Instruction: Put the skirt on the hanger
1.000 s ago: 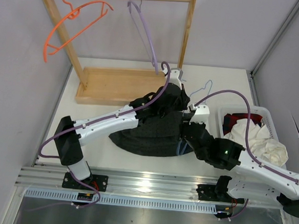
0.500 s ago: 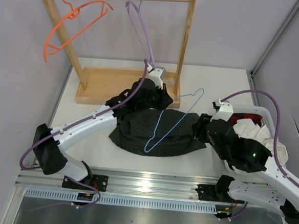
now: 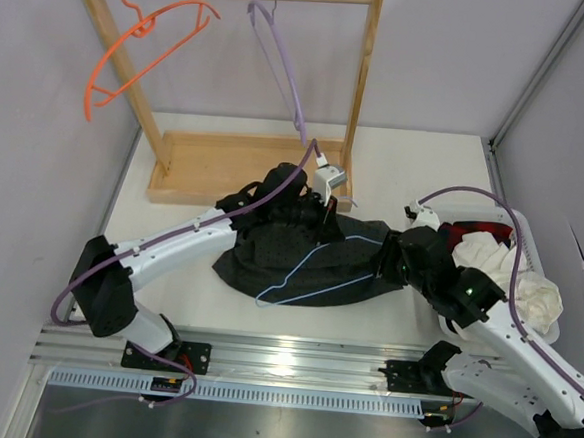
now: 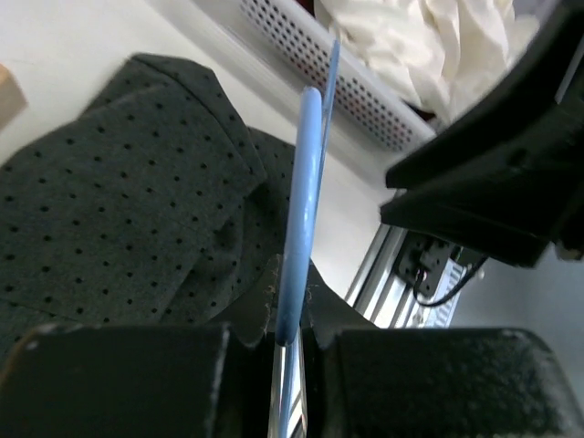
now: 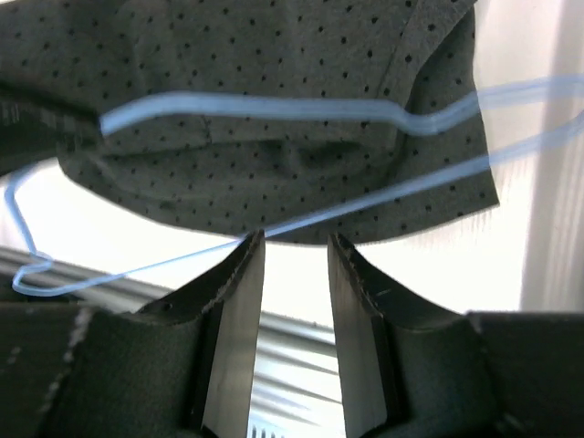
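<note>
The dark dotted skirt (image 3: 290, 249) lies flat on the table between the arms. The thin light-blue hanger (image 3: 313, 281) hangs low across the skirt, its far end near the front left of the skirt. My left gripper (image 3: 329, 214) is shut on the hanger's wire (image 4: 303, 201) over the skirt's back edge; the skirt (image 4: 119, 182) shows beneath it. My right gripper (image 3: 387, 262) is open and empty at the skirt's right edge. In the right wrist view its fingertips (image 5: 294, 239) sit just short of the skirt (image 5: 274, 55), with the hanger (image 5: 274, 108) crossing the cloth.
A wooden rack (image 3: 226, 164) stands at the back with an orange hanger (image 3: 134, 48) and a purple hanger (image 3: 283, 63). A white basket (image 3: 526, 245) at the right holds white cloth (image 3: 489, 263) and dark red cloth (image 3: 471, 235).
My left gripper has moved nearer, swinging the hanger from steep to low across the skirt. My right gripper has shifted down to the skirt's right edge.
</note>
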